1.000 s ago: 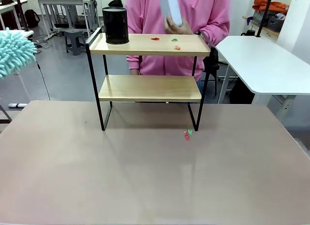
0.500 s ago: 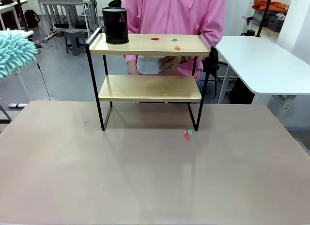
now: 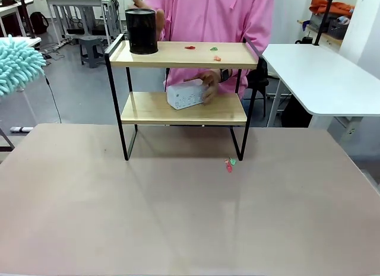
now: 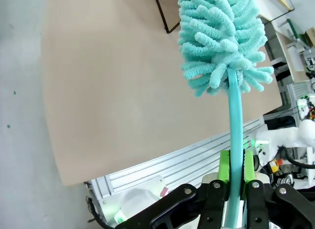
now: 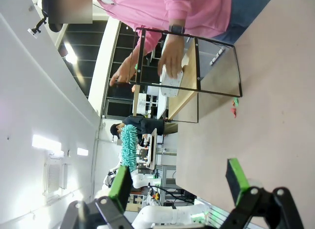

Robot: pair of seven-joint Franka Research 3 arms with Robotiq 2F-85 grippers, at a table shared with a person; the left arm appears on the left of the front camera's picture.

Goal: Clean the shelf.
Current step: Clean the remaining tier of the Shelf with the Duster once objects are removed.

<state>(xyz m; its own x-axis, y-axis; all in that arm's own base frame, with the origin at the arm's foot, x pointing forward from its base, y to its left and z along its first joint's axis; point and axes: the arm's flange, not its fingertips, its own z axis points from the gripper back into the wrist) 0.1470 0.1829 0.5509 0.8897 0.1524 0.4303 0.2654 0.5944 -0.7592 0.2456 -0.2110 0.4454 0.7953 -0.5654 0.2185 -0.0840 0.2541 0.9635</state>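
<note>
Here, a black cup (image 3: 141,31) and scraps (image 3: 190,47) sit atop the shelf (image 3: 148,108).

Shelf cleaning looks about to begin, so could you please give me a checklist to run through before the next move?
1. Duster gripped: left gripper is shut on its handle. Ok.
2. Right gripper open and empty. Ok.
3. Scraps located: on the right part of the shelf top board; more lie on the table. Ok.
4. Top board free to sweep: a cup stands at its left end. Not ok.
5. Lower board free: the person's hand holds a white box there. Not ok.
6. Box set down and let go: the hand is still on it. Not ok.
</note>
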